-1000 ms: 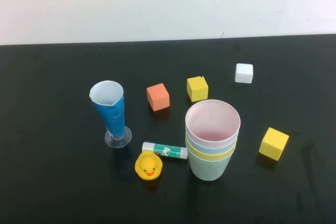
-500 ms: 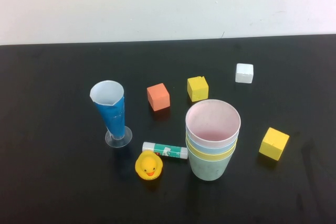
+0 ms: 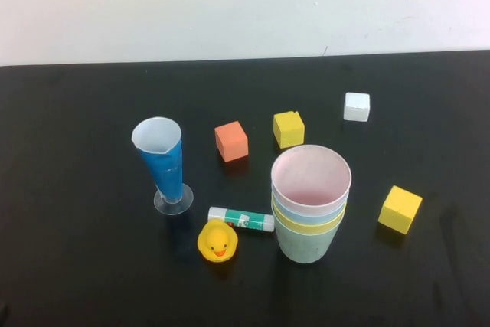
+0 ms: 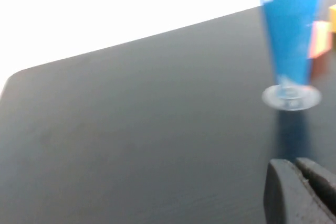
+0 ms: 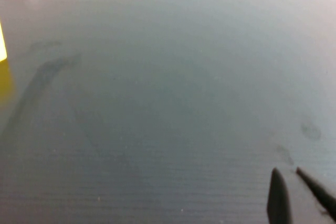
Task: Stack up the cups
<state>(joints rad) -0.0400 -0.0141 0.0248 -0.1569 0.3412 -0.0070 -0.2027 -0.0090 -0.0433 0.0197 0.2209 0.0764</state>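
Now I see four nested pastel plastic cups [image 3: 310,204] centre-right; left gripper [image 4: 295,169] & right gripper [image 5: 287,176] closed, lower-right in wrist views.

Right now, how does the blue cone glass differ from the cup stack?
The glass is tall, narrow and stands alone on a clear foot; the stack is wide, footless, four nested cups with pink on top. The glass is blue; the stack shows pink, blue, yellow and green bands. Both stand upright, mouths up.
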